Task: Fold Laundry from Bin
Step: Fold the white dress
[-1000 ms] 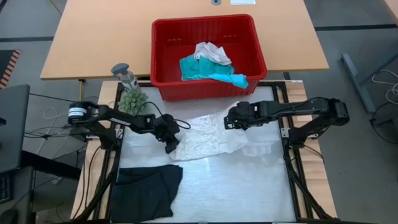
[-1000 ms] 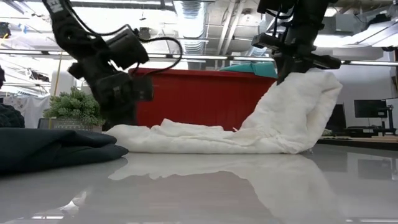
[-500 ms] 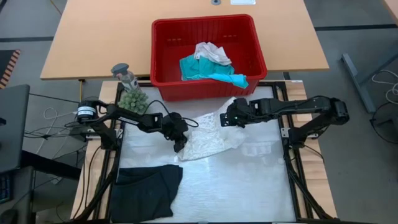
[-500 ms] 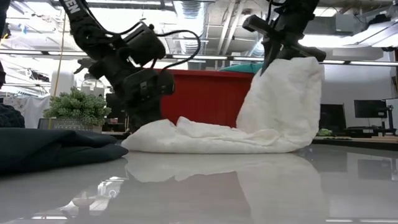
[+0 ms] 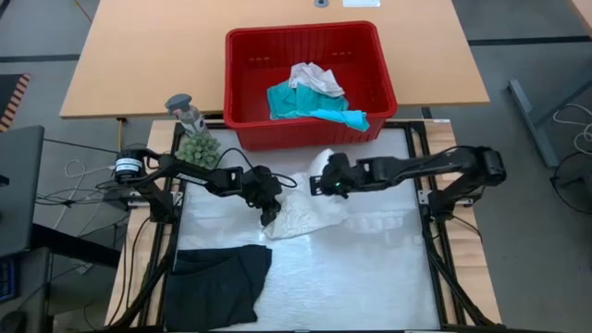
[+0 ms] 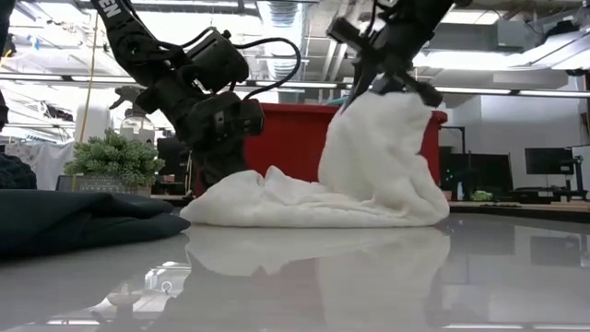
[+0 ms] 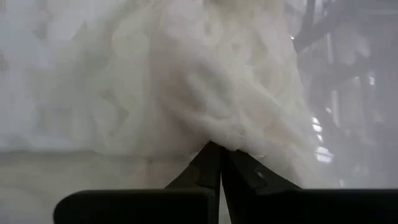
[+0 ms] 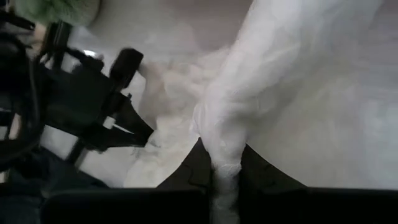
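On the desk in front of the red bin (image 5: 305, 83), the right end effector (image 5: 319, 183), pinched on the white lacy garment (image 5: 305, 211), lifts one edge toward nine o'clock, where the left end effector (image 5: 269, 218), clamped shut, pins the opposite edge.
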